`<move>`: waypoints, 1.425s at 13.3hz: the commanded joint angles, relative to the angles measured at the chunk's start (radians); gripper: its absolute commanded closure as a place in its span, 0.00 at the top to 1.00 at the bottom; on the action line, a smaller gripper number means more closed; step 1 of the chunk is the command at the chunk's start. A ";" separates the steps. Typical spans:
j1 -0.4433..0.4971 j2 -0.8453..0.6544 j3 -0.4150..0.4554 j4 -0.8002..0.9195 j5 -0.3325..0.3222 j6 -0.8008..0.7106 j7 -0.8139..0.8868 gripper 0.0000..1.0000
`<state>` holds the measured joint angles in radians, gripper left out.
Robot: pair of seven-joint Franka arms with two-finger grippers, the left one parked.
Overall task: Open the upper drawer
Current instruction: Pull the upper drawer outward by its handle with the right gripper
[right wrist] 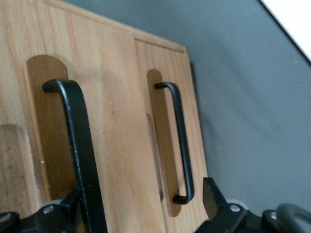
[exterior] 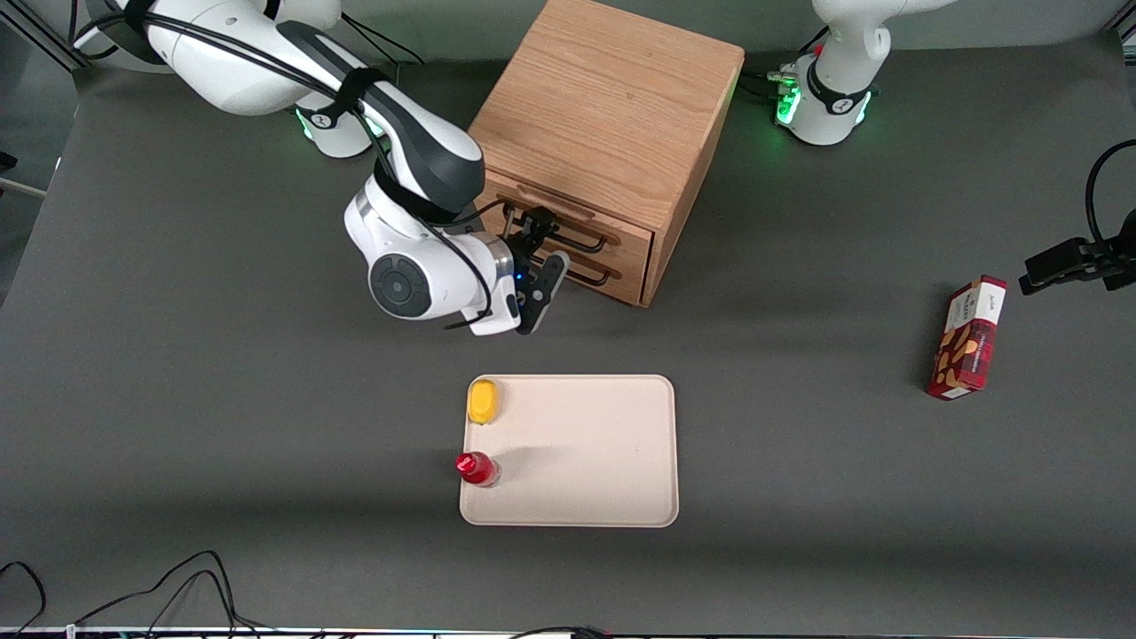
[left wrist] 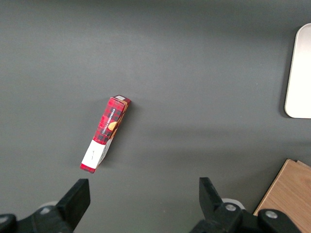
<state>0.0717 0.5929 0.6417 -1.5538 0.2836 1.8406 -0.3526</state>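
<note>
Front view: tool (exterior: 543, 241) open at upper drawer (exterior: 568, 219) handle.

From my parked arm's wrist camera I see a red plaid rectangular snack box (left wrist: 105, 133) lying flat and tilted on the dark grey table (left wrist: 194, 73), well apart from everything else. A rounded corner of the pale cream tray (left wrist: 300, 77) shows at one edge, and a corner of the light oak cabinet (left wrist: 287, 191) at another.
</note>
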 commanded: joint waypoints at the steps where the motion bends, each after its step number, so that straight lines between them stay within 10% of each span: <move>1: -0.010 0.085 0.003 0.105 -0.024 -0.001 0.026 1.00; 19: -0.027 0.245 -0.111 0.454 -0.041 -0.179 0.014 1.00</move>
<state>0.0471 0.8228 0.5320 -1.1825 0.2521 1.7417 -0.3526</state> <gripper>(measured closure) 0.000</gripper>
